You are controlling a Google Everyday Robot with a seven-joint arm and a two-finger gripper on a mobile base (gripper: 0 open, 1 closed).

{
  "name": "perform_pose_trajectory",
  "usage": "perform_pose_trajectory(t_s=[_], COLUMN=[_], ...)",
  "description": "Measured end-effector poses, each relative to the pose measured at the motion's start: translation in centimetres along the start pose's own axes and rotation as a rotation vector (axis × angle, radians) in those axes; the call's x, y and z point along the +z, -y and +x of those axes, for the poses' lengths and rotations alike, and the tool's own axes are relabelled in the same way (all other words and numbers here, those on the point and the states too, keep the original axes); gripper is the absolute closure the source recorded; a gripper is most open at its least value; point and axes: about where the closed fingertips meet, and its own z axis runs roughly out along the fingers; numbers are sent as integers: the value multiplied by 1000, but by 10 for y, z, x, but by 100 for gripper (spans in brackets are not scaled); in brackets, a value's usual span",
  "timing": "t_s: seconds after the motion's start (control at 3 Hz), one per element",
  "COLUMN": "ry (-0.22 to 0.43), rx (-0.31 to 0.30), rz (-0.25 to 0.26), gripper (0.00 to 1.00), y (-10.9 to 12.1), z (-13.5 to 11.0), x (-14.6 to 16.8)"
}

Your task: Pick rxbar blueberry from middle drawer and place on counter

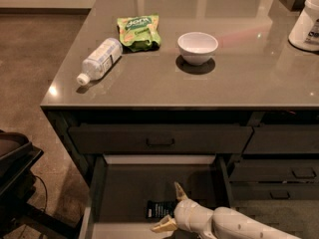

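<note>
Since the tool [171, 209] sat spread wide beside the rxbar blueberry [158, 209], under the desk's [149, 78] front edge, it probably needed to straddle the bar before closing.

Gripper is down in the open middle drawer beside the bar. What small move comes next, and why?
Probably move the open gripper further down and left over the rxbar blueberry. The gripper sits low in the middle drawer, open, with one finger past the bar and one nearer the camera, but the bar does not yet lie fully between them.
</note>
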Motion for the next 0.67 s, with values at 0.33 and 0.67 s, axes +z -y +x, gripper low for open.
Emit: perform_pose_trajectory(t_s=[0.33,0.67], ry=[-5,-23], rx=[12,-25], rz=[-26,-50], gripper=[0,0], y=[-6,-6], z=[5,7], x=[12,22])
